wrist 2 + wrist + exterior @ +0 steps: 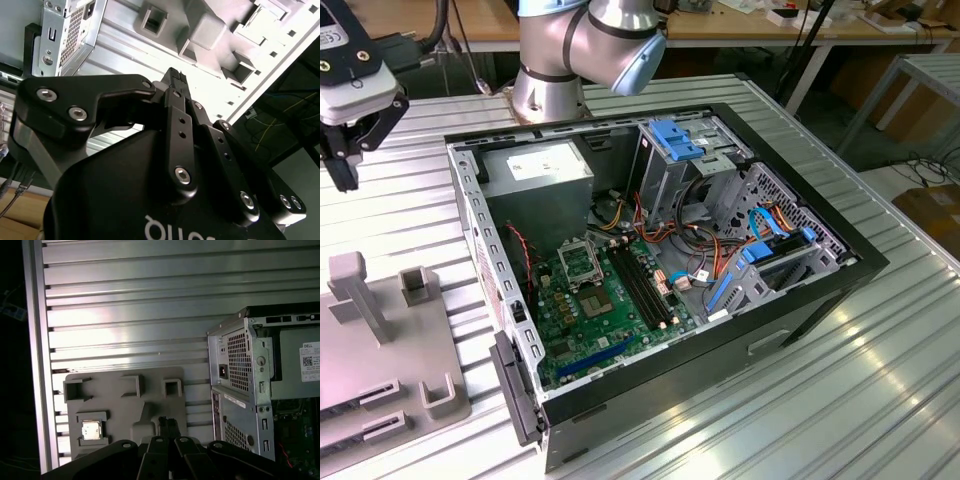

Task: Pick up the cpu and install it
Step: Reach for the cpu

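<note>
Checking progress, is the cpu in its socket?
Not in: the cpu lies in a recess of the grey tray, outside the case.

A ribbed metal table [880, 400] gleams, with wooden benches [740, 28] and floor cables [925, 165] behind.

Silver cpu [90, 430] lies flat in grey fixture [125, 412] pocket.

On the table [880, 400] the open computer case [865, 265] lies on its side, with the tray [355, 370] just beside it at the exterior view's left. The board [575, 340] lies in the case's bottom, its socket [582, 262] beside the memory slots [645, 290]. In the first wrist view the cpu [90, 430] sits in a recess near the tray's corner, and the gripper [344, 178] hangs above that side of the table, apart from the cpu.
</note>
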You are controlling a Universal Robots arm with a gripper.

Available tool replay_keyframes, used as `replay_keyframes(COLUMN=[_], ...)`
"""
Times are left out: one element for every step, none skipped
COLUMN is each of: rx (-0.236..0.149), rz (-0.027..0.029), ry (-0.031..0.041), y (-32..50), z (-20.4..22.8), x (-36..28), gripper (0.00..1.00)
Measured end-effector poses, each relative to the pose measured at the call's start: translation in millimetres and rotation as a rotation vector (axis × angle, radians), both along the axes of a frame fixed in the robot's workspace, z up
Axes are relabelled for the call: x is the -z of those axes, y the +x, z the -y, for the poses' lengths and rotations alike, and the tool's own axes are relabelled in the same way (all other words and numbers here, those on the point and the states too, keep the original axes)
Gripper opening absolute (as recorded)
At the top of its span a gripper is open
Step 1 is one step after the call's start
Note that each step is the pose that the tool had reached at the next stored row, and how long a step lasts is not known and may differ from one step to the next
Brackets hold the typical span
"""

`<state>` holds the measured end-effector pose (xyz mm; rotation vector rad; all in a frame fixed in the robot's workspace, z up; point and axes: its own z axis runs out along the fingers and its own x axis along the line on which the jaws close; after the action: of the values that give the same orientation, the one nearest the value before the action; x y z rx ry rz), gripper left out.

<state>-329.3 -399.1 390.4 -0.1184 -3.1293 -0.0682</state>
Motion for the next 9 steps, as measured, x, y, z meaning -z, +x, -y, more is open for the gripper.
replay_keyframes(rx=[0.000, 0.000, 0.000, 0.000, 0.000, 0.000, 0.000, 0.000, 0.000], rz=[0.0000, -0.0001, -0.0001, -0.0003, -0.0003, -0.0003, -0.0005, -0.0006, -0.0008], ry=[0.0000, 0.0000, 0.0000, 0.0000, 0.0000, 0.0000, 0.0000, 0.0000, 0.0000], y=[-1.0, -2.0, -3.0, -4.4, -5.6, -6.5, -8.2, -9.4, -10.2], z=[0.0, 0.0, 0.0, 0.0, 0.0, 0.0, 0.0, 0.0, 0.0], x=[0.1, 0.2, 0.3, 0.4, 0.5, 0.6, 0.8, 0.9, 1.0], gripper=[0.11, 0.11, 0.11, 0.11, 0.11, 0.11, 0.11, 0.11, 0.11])
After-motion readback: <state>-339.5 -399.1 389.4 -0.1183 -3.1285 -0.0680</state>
